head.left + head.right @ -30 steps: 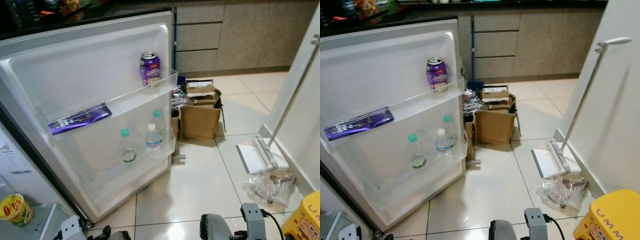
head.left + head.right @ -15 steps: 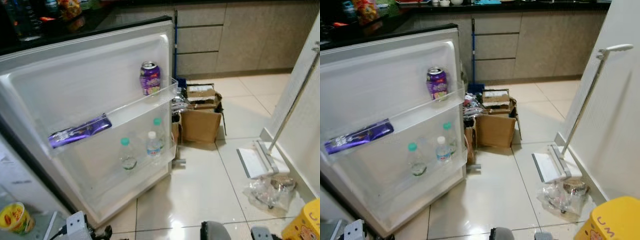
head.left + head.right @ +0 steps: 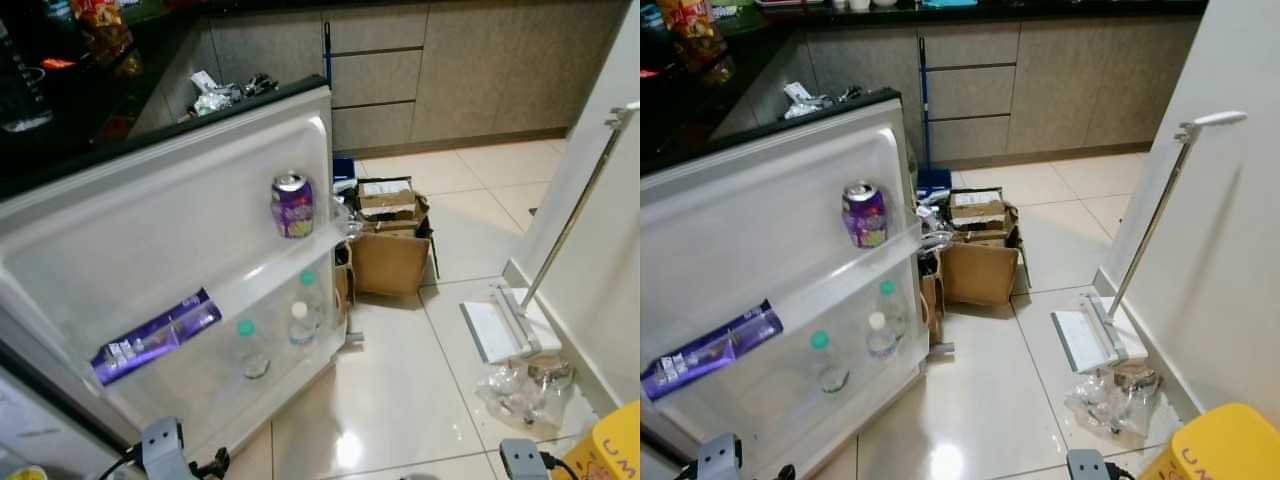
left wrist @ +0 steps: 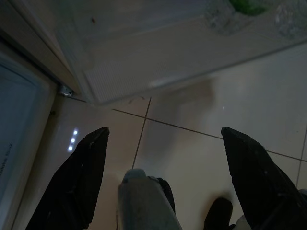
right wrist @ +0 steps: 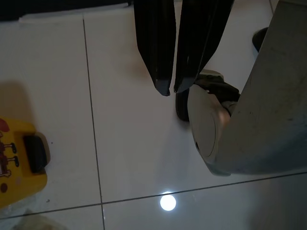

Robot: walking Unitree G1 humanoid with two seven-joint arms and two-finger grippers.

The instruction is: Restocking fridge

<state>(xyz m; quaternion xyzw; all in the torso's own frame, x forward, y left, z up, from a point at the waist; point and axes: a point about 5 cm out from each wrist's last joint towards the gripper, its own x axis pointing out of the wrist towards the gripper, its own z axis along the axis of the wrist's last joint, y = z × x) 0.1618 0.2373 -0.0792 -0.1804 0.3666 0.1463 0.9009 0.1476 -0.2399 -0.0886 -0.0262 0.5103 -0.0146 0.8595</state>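
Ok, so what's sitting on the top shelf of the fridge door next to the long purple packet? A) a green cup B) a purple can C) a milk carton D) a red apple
B: a purple can stands upright at the far end of the upper shelf of the fridge door, with the purple packet lying at the shelf's near end and water bottles on the shelf below.

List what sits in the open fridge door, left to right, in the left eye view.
Purple wrapper → green-capped bottle → purple can → white-capped bottle; the third bottle overlaps it, so it is left out.
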